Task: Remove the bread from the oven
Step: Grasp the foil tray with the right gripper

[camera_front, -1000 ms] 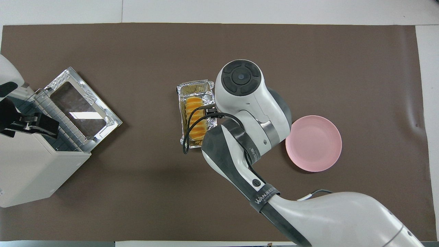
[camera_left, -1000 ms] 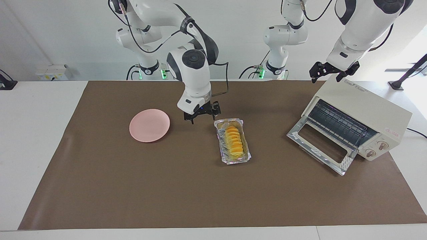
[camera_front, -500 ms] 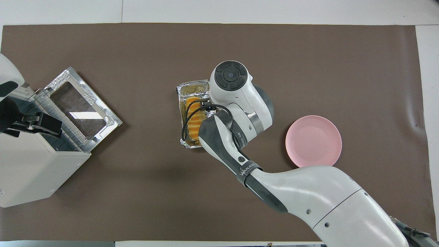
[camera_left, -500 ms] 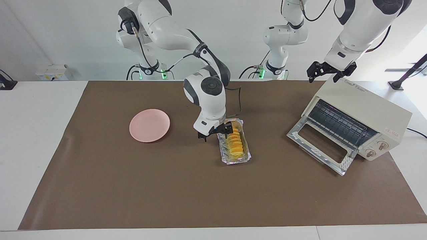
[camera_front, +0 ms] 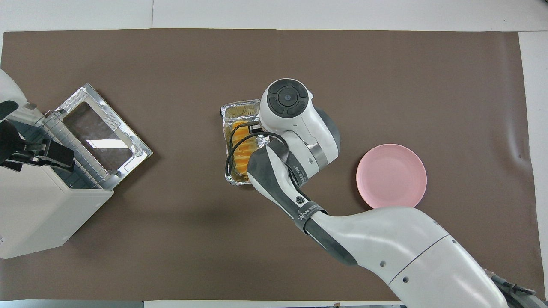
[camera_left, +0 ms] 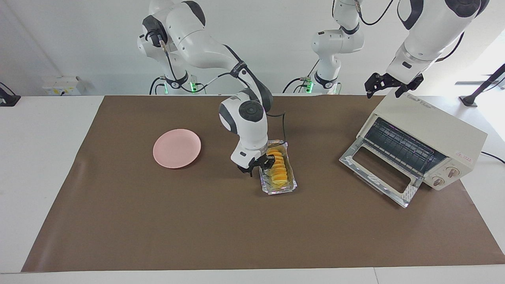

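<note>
— Right gripper (camera_left: 258, 165) first: we see it low over the foil tray (camera_left: 285, 187), on the edge toward the right arm's end of the counter (camera_left: 197, 221). Its fingers stand spread, one outside the tray wall and one at the bread (camera_left: 277, 167).

— Do we see it holding the bread?

— We cannot tell whether a finger touches the bread; nothing is clamped between them. From overhead the arm covers the gripper, and only part of the bread shows.

— Where does the bread lie?

— We see it in the foil tray, lengthwise, on the brown mat near the middle of the counter, well apart from the oven (camera_left: 430, 138).

— And the oven?

— We see it at the left arm's end, its glass door (camera_left: 376, 173) dropped open onto the mat and the wire rack showing inside.

— The left gripper (camera_left: 390, 86)?

— We see it waiting over the oven's top corner, fingers apart and holding nothing.

— Anything else?

— We see a pink plate (camera_left: 177, 148) toward the right arm's end, beside the tray but apart from it.
</note>
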Robot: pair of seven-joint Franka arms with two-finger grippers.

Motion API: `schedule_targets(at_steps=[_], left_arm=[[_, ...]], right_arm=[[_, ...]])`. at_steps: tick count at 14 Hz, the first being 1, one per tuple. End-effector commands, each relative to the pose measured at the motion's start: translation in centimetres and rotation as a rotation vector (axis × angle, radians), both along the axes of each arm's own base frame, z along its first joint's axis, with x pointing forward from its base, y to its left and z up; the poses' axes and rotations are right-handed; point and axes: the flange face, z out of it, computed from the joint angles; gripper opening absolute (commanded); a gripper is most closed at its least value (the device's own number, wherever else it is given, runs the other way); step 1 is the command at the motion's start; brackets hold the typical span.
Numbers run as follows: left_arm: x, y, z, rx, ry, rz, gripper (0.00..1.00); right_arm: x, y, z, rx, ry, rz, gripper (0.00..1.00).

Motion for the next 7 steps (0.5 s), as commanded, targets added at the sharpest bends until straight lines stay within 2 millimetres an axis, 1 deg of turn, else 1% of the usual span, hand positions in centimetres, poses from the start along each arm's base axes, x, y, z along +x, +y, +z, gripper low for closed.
schedule_targets(at_steps=[1, 5, 6, 7], left_arm=[[-0.8, 0.3, 0.1, -0.020, -0.017, 0.001, 1.00], [-0.8, 0.3, 0.0, -0.020, -0.015, 0.001, 1.00], [-0.8, 0.3, 0.1, -0.019, -0.019, 0.001, 1.00], [-0.8, 0.3, 0.1, -0.020, -0.017, 0.002, 1.00]], right_arm=[[-0.4, 0.0, -1.2, 0.007, -0.011, 0.006, 0.00], [-0.4, 0.0, -1.0, 0.001, -0.012, 0.015, 0.00], [-0.3, -0.1, -0.8, 0.000, -0.011, 0.027, 0.00], [-0.1, -0.1, 0.0, 0.008, -0.011, 0.021, 0.00]])
